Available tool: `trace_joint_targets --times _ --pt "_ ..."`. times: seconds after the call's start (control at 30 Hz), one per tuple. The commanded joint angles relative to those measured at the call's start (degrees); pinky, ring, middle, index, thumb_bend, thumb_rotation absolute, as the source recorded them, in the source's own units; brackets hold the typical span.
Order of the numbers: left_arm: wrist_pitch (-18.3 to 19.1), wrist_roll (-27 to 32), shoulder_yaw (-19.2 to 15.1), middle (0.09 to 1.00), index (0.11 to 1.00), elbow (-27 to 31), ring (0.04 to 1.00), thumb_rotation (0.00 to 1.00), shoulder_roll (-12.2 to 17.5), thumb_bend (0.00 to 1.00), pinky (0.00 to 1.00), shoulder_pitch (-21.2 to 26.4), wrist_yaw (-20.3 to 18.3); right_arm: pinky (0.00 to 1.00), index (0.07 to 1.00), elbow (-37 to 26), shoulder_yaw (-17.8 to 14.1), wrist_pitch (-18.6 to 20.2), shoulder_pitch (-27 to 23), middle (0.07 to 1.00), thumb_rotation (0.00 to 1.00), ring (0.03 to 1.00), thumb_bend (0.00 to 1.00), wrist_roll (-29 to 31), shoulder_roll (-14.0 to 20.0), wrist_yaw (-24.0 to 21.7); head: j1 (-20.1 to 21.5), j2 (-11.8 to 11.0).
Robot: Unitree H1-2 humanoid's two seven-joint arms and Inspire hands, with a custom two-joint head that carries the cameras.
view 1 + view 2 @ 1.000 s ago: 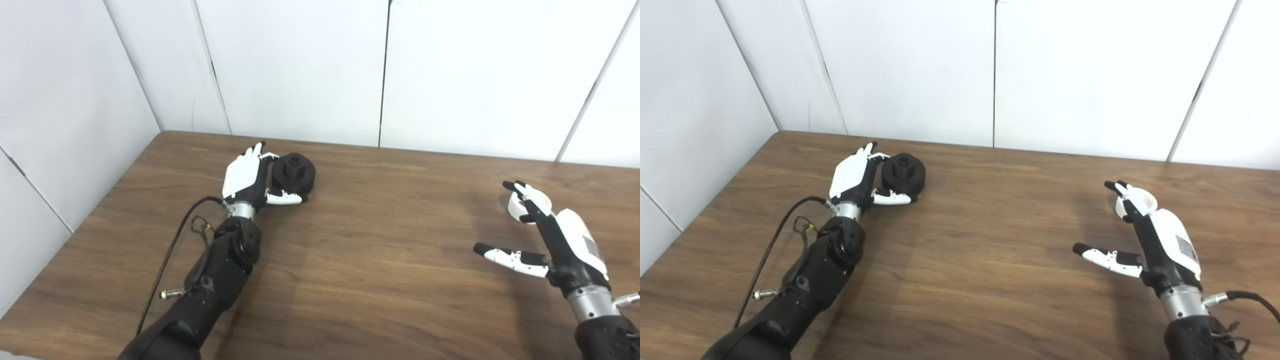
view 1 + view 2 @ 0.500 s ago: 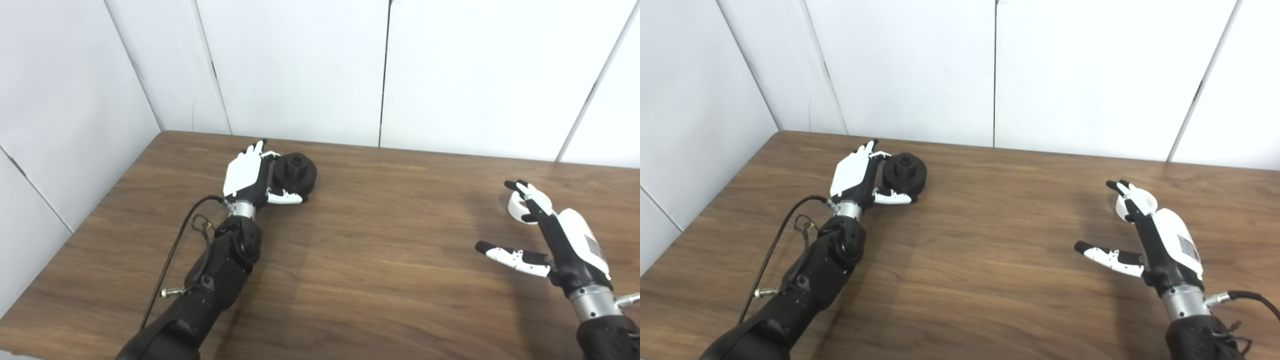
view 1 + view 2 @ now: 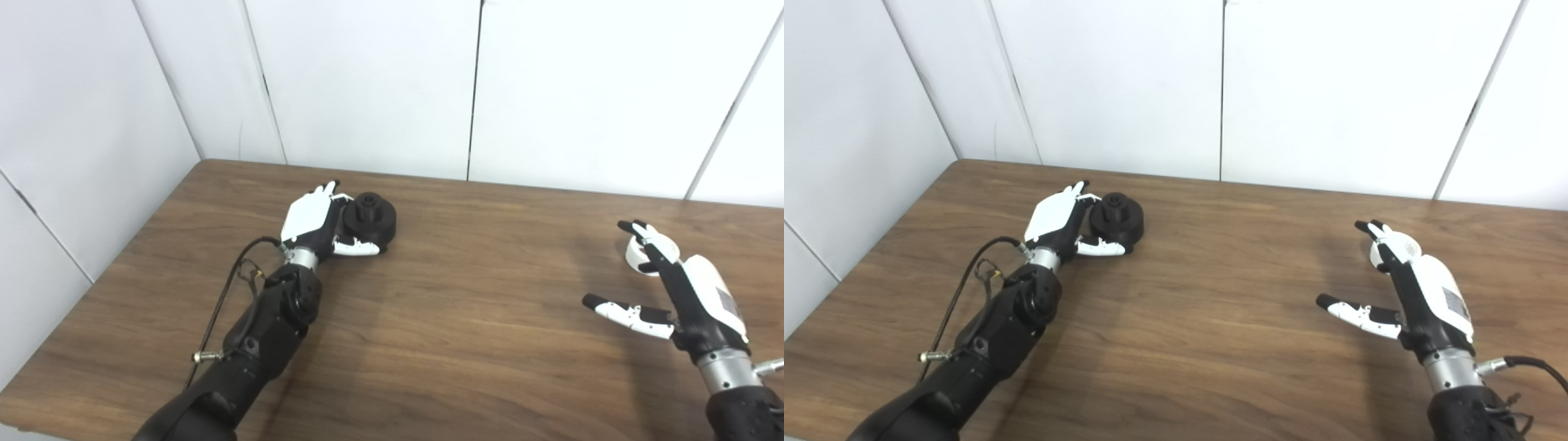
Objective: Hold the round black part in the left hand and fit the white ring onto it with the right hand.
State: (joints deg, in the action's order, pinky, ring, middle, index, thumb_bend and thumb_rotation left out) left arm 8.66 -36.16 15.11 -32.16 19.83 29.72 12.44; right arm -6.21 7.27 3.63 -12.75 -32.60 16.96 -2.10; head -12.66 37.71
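1. My left robot hand (image 3: 315, 222) lies against the round black part (image 3: 370, 222) near the far left corner of the bench (image 3: 465, 343). Its fingers are spread along the part's left side and its thumb reaches under the near side. I judge it held between fingers and thumb. If I lift from here, the part may slide out or get shoved toward the far edge.

2. The black part sits flat with its raised hub pointing up. A grip that catches only the rim could tip it, and the hub would then face the wrong way for the ring.

3. My right robot hand (image 3: 1402, 288) is spread wide and holds nothing, near the right edge of the bench. Its fingertips reach over the white ring (image 3: 652, 254), which rests on the bench just behind them. I cannot tell whether they touch it.

4. The ring is small and low. If I close from this angle, I expect the fingertips might flick it away toward the right edge, or pinch it crooked.

5. The two pieces are well apart, so a weak hold on either one risks a drop on the way to the middle.
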Motion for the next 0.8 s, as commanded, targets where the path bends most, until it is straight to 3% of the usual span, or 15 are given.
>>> trace_joint_targets --times 0.0,0.23,0.77 --pt "-0.18 -1.52 2.41 1.0 0.694 0.31 1.0 0.43 0.02 1.0 1.0 0.06 -2.78 0.73 0.911 -2.37 -0.83 0.05 -1.93 0.961 0.45 0.898 0.7 0.25 0.01 0.3 0.06 0.1" --pt "-0.52 -1.09 5.28 1.0 0.701 2.31 1.0 0.46 -0.47 1.0 1.0 -1.25 -5.68 0.73 0.911 -2.73 -0.84 0.31 -2.11 0.955 0.45 0.896 0.7 -0.11 -0.14 0.43 0.73 0.38" --pt "-2.83 1.29 9.86 1.0 0.683 16.19 1.0 0.42 -2.36 1.0 1.0 -7.28 -12.7 0.73 0.914 -3.05 -0.83 0.17 -1.96 0.955 0.49 0.895 0.7 -1.47 -0.79 1.35 3.33 0.89"
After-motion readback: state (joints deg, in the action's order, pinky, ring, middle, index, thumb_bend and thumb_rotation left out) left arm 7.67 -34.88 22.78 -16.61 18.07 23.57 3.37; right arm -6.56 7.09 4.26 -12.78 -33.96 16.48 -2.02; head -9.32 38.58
